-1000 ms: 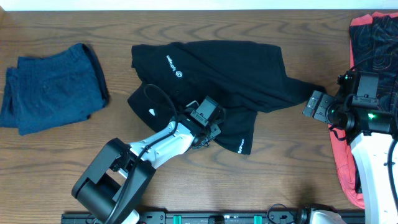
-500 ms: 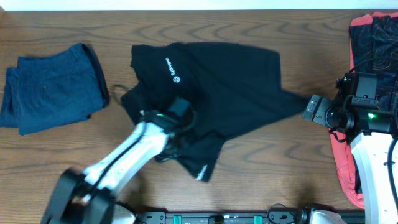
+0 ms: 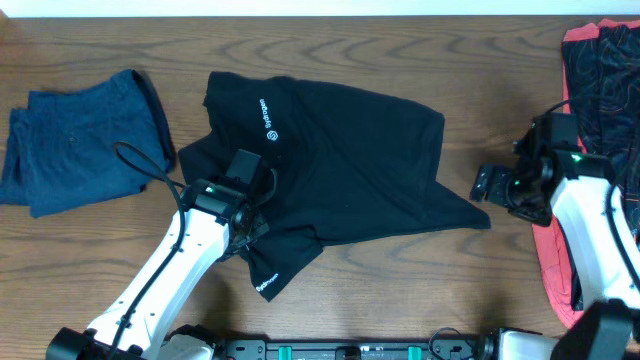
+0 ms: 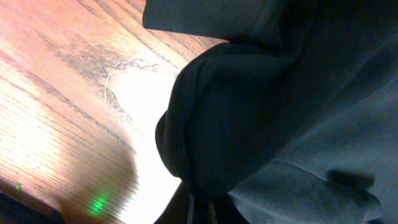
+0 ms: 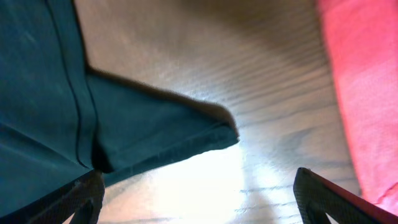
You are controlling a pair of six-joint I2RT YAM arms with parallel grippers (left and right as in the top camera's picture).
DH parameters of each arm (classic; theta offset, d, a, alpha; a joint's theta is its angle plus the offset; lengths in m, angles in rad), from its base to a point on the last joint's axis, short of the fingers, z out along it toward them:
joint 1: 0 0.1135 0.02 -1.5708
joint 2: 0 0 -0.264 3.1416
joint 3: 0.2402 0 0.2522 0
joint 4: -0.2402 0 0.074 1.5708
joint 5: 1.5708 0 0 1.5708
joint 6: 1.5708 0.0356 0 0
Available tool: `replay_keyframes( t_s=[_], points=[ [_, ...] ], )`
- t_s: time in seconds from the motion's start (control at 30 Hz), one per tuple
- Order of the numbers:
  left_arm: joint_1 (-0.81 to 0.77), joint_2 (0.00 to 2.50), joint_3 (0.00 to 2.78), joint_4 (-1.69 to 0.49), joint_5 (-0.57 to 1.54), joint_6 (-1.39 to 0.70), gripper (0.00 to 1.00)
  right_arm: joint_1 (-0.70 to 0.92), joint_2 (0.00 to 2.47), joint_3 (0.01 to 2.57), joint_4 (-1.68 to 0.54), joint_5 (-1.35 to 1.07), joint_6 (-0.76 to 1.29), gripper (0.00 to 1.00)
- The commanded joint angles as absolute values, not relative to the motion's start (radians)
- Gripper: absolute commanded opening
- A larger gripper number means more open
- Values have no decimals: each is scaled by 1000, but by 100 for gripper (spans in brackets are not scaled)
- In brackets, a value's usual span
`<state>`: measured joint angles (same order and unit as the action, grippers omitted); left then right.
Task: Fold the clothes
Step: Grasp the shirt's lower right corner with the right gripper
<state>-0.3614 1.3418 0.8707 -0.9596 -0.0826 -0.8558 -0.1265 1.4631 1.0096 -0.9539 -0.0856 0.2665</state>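
**Limp black garment: pinched at the left, loose corner at the right**

The black soft-knit garment (image 3: 350,160), marked with a small white logo (image 3: 268,112), lies spread and rumpled across the middle of the brown wooden table (image 3: 420,290). One hem flops toward the near edge, and a pointed corner (image 3: 478,222) trails out to the right.

It looks light and thoroughly limp. It will likely drape, bunch and drag on the wood rather than hold any shape, so a single pinch would lift only a peak while the rest trails behind. The knit seems grippy enough not to slide out of closed pads, though two layers could easily be caught together. Hems and corners look like the sensible places to take hold, since they give a straight edge to carry over.

The left gripper (image 3: 250,215) sits at the garment's near-left part, its jaws fully closed on a bunched fold of the black fabric. The left wrist view shows that gathered ridge (image 4: 186,143) running down into the fingers.

The right gripper (image 5: 202,199) is spread wide with nothing in it. It hovers over bare wood just beside the pointed corner (image 5: 214,130), which lies ahead of its fingers and, as far as I can tell, does not touch them.

Well apart to the left lies a roughly folded dark blue fabric piece (image 3: 80,150). At the right edge, a red-and-black patterned cloth (image 3: 600,60) lies beneath the right arm.
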Motion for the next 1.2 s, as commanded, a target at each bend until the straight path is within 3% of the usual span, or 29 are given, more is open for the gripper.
replay_keyframes(
  t_s=[0.0,0.17,0.4,0.6,0.8,1.03,1.1,1.17],
  points=[
    [-356,1348,868,-960,-117,-842,6,-104,1525,1006,-960,-156,256,96],
    [-356,1348,868,-959,-117,-842,6,-44,1582,1005,-841,-393,10,91],
    [-356,1348,868,-958,-117,-842,6,99,1675,1005,-603,-337,33,89],
    [-356,1348,868,-960,-117,-842,6,173,1777,1005,-508,-88,197,88],
    [-356,1348,868,-959,-118,-842,6,178,1849,1005,-395,-116,226,82],
    [-356,1348,868,-960,-118,-842,6,178,1864,1005,-355,-117,247,47],
    [-356,1348,868,-960,-118,-842,6,178,1864,1005,-354,-117,247,31],
    [-356,1348,868,-960,-118,-842,6,178,1864,1005,-352,-117,247,7]
  ],
)
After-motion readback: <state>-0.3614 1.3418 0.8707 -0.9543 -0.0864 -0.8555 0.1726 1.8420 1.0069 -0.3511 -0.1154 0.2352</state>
